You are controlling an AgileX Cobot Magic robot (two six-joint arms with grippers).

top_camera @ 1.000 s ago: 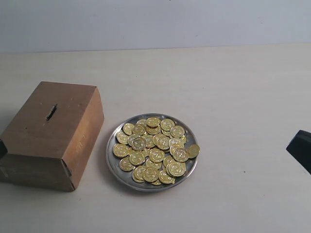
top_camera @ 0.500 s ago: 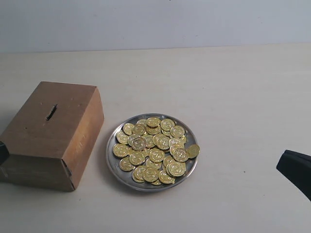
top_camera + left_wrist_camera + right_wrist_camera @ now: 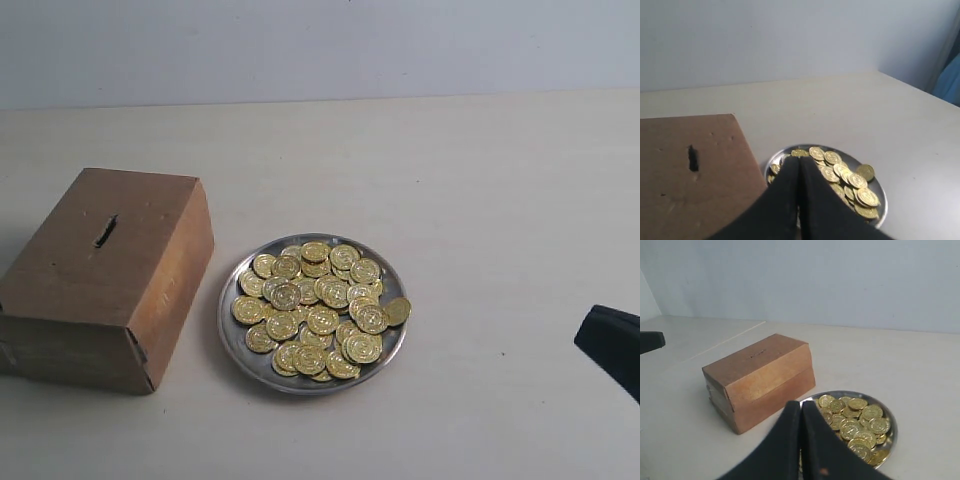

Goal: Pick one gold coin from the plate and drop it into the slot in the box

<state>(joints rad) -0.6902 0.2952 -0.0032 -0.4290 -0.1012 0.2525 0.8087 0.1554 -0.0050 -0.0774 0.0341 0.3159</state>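
Observation:
A round silver-grey plate (image 3: 228, 330) heaped with gold coins (image 3: 320, 308) sits mid-table. To its left stands the brown cardboard box (image 3: 105, 275), its dark slot (image 3: 105, 231) on the top face. Only a dark tip of my right gripper (image 3: 590, 340) shows at the right edge, well clear of the plate. The left gripper is outside the exterior view. In the left wrist view my left gripper (image 3: 800, 161) is shut and empty, above the box (image 3: 690, 190) and the plate (image 3: 880, 200). In the right wrist view my right gripper (image 3: 801, 404) is shut and empty, short of the plate (image 3: 892, 425).
A pale beige tabletop (image 3: 480, 200) runs back to a light wall. One coin (image 3: 398, 311) leans on the plate's right rim. The other arm's dark tip (image 3: 651, 341) shows at the edge of the right wrist view, beyond the box (image 3: 760, 377).
The right gripper's tip has dropped lower at the right edge of the exterior view. The dark sliver of the left gripper at the left edge has gone out of that view.

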